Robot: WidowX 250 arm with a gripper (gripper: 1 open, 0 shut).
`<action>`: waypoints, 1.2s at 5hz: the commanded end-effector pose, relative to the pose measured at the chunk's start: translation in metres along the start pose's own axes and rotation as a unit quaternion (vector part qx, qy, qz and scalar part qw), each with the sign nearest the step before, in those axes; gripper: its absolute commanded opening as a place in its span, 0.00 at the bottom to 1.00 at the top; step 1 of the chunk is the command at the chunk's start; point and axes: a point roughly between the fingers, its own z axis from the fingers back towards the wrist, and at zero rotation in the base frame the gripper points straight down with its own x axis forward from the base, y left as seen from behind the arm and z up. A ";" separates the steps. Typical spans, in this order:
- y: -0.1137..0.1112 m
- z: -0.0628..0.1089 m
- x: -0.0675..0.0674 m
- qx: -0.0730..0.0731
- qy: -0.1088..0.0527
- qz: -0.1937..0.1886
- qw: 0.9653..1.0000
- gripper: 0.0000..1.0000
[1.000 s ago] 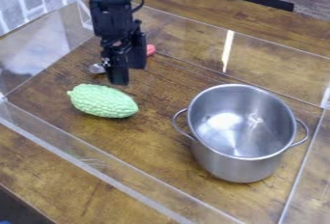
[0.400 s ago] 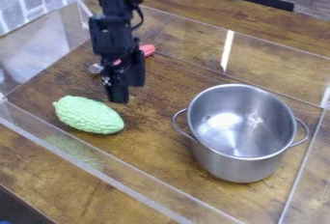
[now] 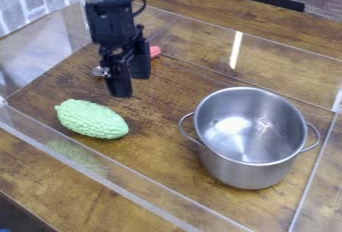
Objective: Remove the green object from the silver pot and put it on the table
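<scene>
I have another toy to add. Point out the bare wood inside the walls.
Bare table lies between the green object and the silver pot, and along the front wall below both. The back right, behind the pot, is also free. The back left is crowded by the open gripper.

A small red thing point(image 3: 154, 51), perhaps a toy, lies half hidden near the clear acrylic walls point(image 3: 238, 52).

1. Bare bench point(image 3: 167, 126) lies between the green object point(image 3: 91, 119) and the silver pot point(image 3: 250, 136); I could pass there.
2. Clear acrylic walls point(image 3: 80, 166) hem the near and left edges.
3. A small red thing point(image 3: 154, 51) sits just beside my arm.
</scene>
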 end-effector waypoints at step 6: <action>0.008 0.016 0.003 -0.002 -0.015 -0.100 0.995 0.00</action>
